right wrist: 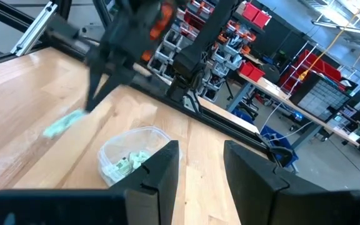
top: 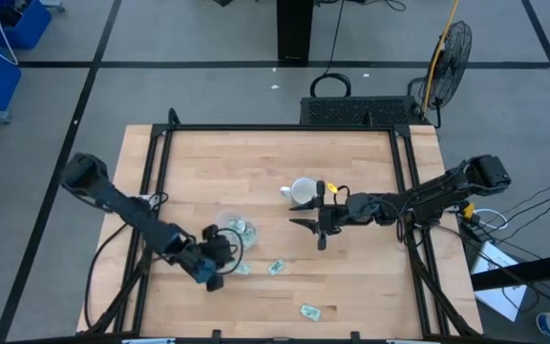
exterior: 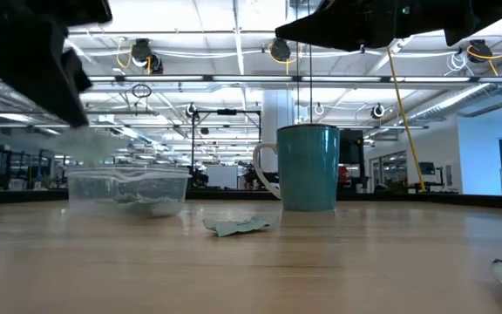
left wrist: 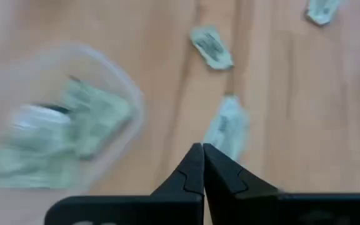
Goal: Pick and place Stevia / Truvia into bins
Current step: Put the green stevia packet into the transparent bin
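Note:
The clear bin (top: pixel 237 229) stands on the table left of the white mug (top: pixel 303 191) and holds several pale green packets (left wrist: pixel 74 125). Two more packets lie flat on the wood: one (top: pixel 243 268) right of my left gripper, one (top: pixel 310 311) near the near edge. My left gripper (top: pixel 214 277) is shut and hovers near-left of the bin, its tips (left wrist: pixel 202 150) holding a packet (left wrist: pixel 227 125). My right gripper (top: pixel 317 232) is open and hangs above the table just near of the mug, empty (right wrist: pixel 202 169).
The mug (exterior: pixel 308 166) stands upright right of the bin (exterior: pixel 129 190). Black frame rails (top: pixel 160 182) run along the table's left, right and far sides. Bare wood lies toward the far edge and the near right corner.

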Controlling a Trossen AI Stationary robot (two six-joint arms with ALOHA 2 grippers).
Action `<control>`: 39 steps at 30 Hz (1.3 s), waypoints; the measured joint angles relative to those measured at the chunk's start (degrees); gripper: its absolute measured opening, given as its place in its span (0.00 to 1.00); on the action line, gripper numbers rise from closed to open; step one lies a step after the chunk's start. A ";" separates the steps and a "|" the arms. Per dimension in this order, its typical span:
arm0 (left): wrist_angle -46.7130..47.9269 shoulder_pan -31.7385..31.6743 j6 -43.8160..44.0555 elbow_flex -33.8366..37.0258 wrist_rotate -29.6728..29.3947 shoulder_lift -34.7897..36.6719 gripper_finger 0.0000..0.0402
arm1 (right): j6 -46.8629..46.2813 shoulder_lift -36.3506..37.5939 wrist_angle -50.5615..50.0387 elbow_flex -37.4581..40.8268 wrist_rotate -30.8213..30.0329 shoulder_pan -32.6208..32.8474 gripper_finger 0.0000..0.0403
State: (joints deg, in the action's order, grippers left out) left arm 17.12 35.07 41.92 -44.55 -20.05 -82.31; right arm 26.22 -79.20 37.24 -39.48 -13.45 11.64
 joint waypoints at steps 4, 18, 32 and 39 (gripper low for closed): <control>10.53 -1.11 -5.42 -4.47 -12.09 3.69 0.00 | 0.04 0.00 0.16 0.00 0.00 0.00 0.30; 22.04 -13.21 -8.76 -1.20 -4.07 2.56 0.00 | 0.02 0.00 0.18 0.00 0.02 0.00 0.30; 24.01 -17.54 -8.81 -0.51 -2.03 2.59 0.14 | 0.00 0.00 0.18 0.00 0.02 0.00 0.30; 20.54 -17.81 -10.84 -0.53 -2.45 2.84 0.20 | -2.64 0.00 -2.40 -0.25 0.16 0.11 0.30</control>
State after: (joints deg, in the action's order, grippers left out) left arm 37.66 17.26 31.08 -45.08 -22.50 -79.47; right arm 23.58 -79.20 34.84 -39.73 -13.29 11.75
